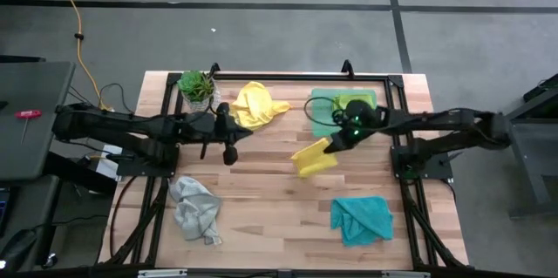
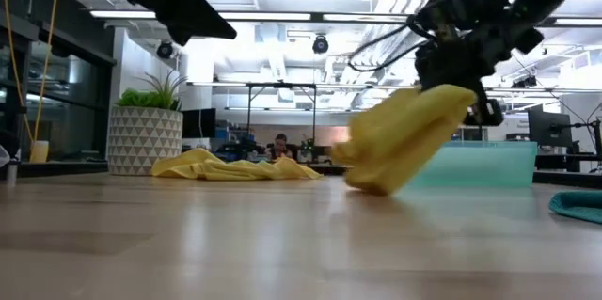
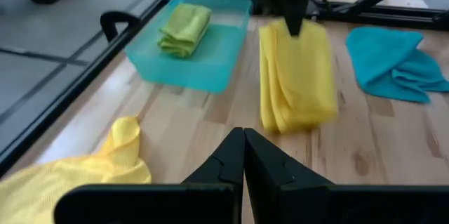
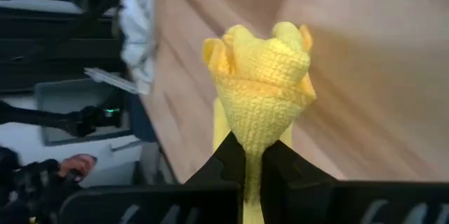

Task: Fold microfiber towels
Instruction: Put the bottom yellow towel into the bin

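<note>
Right end effector (image 1: 330, 145): fingers pressed together, pinching a folded yellow towel (image 1: 313, 158) by its upper edge. You see the cloth bunched into a knot above the fingers in the right wrist view; the rest hangs in flat layered folds, its low end at or just above the counter (image 1: 261, 217), which of the two you cannot tell. The right arm reaches in from the right edge, bent over the middle, just in front of the tray (image 1: 323, 100).

Left end effector (image 1: 231, 152): fingers pressed together, holding nothing, raised above the counter left of centre; the arm stretches in from the left.

Towels, soft nubby microfibre:
- crumpled yellow towel (image 1: 256, 104), loose heap at the far side, beside the potted plant (image 1: 197, 86)
- grey towel (image 1: 195, 208), rumpled, near left
- teal towel (image 1: 361, 218), loosely heaped, near right
- lime green towel (image 3: 184, 29), folded, lying in the tray

Tray: translucent green, rectangular, far right.
Counter: pale wooden planks, dark frame.
</note>
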### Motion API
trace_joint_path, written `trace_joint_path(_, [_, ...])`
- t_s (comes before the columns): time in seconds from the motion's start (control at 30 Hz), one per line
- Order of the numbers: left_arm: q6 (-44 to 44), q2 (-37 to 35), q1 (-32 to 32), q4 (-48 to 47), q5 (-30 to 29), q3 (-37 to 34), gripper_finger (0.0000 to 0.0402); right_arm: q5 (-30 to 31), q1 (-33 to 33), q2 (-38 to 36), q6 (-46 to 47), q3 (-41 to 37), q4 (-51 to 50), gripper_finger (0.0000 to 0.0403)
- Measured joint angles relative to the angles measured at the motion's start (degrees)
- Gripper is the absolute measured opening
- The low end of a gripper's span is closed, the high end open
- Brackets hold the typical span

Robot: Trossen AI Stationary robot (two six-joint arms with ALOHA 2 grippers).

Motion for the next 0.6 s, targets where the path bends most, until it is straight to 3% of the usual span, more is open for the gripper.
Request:
trace_joint_path(0.13, [-1.0, 1.4, -0.09, -0.64, -0.08, 0.02, 0.0, 1.23, -4.23, -0.38, -16.57, 9.49, -23.23, 0.0001])
trace_joint_path(0.33, [-2.4, 4.48, -0.13, -1.07, 0.77, 0.02, 0.0, 10.03, -6.54, 6.94, -43.56, 28.58, -50.73, 0.0])
trace_joint_path(0.43, [-4.26, 5.82, -0.13, -1.02, 2.27, 0.09, 0.0, 13.5, -7.9, 12.2, -51.12, 36.58, -58.95, 0.0])
trace_joint_path(0.6, [-6.12, 7.23, -0.13, -1.32, 5.76, 0.09, 0.0, 12.84, -10.84, 18.54, -57.25, 47.29, -61.64, 0.0])
